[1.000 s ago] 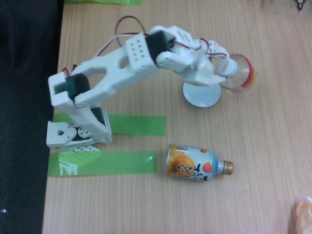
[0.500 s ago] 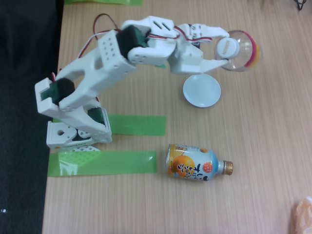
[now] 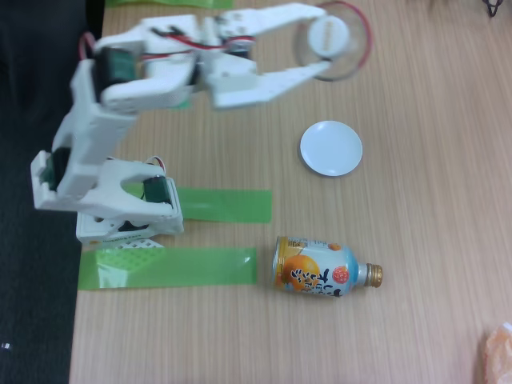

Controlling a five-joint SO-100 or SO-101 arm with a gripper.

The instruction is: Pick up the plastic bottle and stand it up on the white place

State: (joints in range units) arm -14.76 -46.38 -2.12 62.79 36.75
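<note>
In the fixed view, the plastic bottle (image 3: pixel 350 50) is held up off the table and seen end-on, with its white cap toward the camera and a red rim of label around the clear body. My gripper (image 3: pixel 323 40) is shut on the bottle, one finger above the cap and one below it. The white place (image 3: pixel 331 148), a round white disc, lies bare on the wooden table below the bottle in the view, clearly apart from it.
A light-blue-and-orange bottle-can (image 3: pixel 324 268) with a gold cap lies on its side near the front. Two green tape strips (image 3: pixel 216 206) run beside the arm's base (image 3: pixel 128 216). The table's left edge borders dark floor. Something orange (image 3: pixel 498 352) shows at the bottom right corner.
The arm has risen and swung up-left in the view with the bottle in its grip. The bottle went from beside the white disc to well above it, and the disc is now uncovered.
</note>
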